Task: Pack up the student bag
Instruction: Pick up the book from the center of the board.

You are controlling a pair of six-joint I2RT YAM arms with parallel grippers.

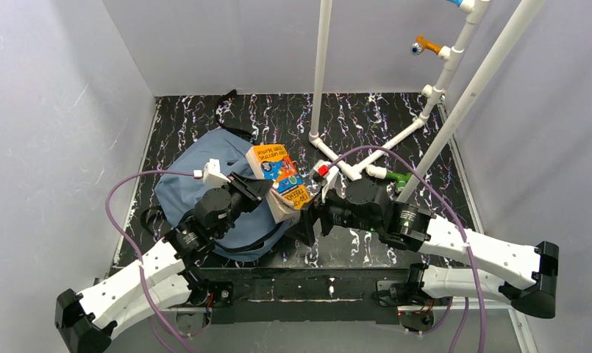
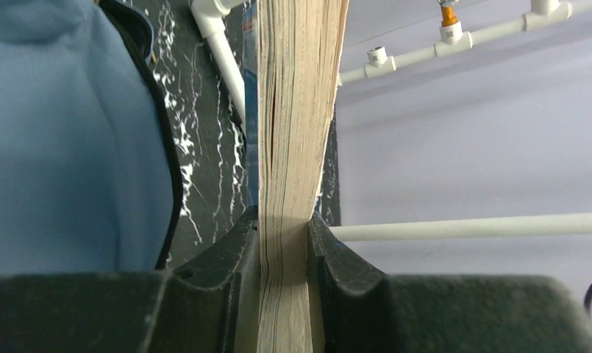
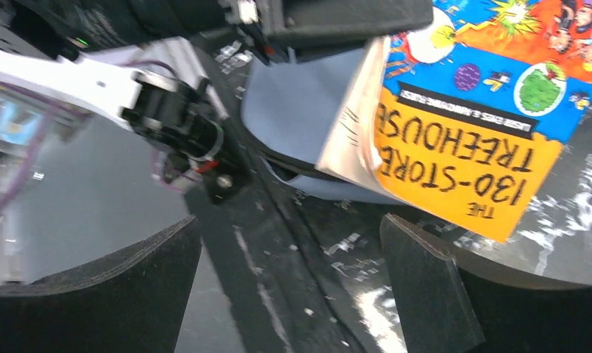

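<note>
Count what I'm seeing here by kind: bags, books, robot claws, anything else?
Soft slate-blue fabric backpack: 1
Thick paperback book with orange-and-blue cover: 1
Black claws: 2, left claw and right claw
White plastic pipe frame: 1
Total: 5

Even, diffuse light left soft shadows; the overhead view was sharp, the right wrist view blurred, the left gripper (image 2: 284, 229) dark and unfocused.

I see a black, white-veined tabletop (image 1: 381, 118) under the white pipe frame (image 1: 323, 73). Plain pale walls (image 1: 226, 44) stand behind that frame and on both sides of it, evenly lit.
</note>
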